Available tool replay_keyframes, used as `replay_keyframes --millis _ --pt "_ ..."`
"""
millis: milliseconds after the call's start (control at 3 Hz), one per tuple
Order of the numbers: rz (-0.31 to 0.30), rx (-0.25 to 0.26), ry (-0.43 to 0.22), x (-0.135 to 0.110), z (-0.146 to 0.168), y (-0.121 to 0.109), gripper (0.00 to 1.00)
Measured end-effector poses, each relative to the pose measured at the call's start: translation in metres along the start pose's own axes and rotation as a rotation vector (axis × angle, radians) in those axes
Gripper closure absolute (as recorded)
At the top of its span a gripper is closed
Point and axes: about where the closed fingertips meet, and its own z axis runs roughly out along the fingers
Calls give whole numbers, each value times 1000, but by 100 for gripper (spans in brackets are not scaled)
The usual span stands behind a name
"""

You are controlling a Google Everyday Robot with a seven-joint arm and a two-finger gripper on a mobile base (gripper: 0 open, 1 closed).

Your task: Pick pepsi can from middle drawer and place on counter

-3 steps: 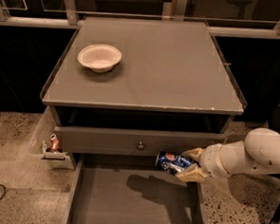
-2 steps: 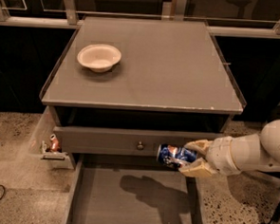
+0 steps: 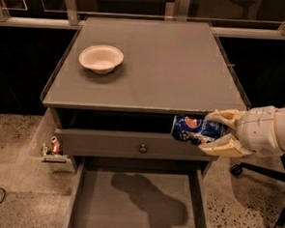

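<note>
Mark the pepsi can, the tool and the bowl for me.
pepsi can [image 3: 190, 128]: camera view, blue side.
tool [image 3: 206, 132]: camera view, between fingertips, below counter [image 3: 184, 65] front edge.
bowl [image 3: 101, 58]: camera view, inner hollow.

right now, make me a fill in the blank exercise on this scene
1. The gripper is shut on a pepsi ____.
2. The can is held level with the counter's ____ edge.
3. The one thing on the counter is a white ____.
4. Below the can, the drawer stands ____.

Missing words: can; front; bowl; open.
</note>
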Motion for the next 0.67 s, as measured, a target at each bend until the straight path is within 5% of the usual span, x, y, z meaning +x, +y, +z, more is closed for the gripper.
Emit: replay_keyframes --millis 667 --pt "-13 40 1 -3 0 -19 100"
